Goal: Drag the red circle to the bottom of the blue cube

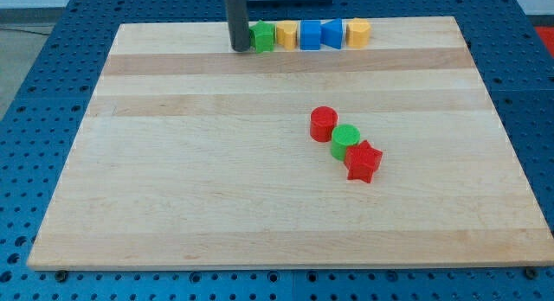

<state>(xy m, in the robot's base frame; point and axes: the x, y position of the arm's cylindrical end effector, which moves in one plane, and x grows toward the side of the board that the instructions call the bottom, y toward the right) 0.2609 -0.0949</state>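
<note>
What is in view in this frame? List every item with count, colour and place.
red circle: 1, red, right of the board's middle, top of a diagonal chain
green circle: 1, green, touching the red circle, below and right of it
red star: 1, red, lower end of the chain
green block: 1, green, left end of the top row, shape unclear
yellow blocks: 2, yellow, top row
blue cube: 1, blue, top row middle
blue block: 1, blue, right of the cube
board: 1, pale wood
my tip: 1, dark, just left of the green block
</note>
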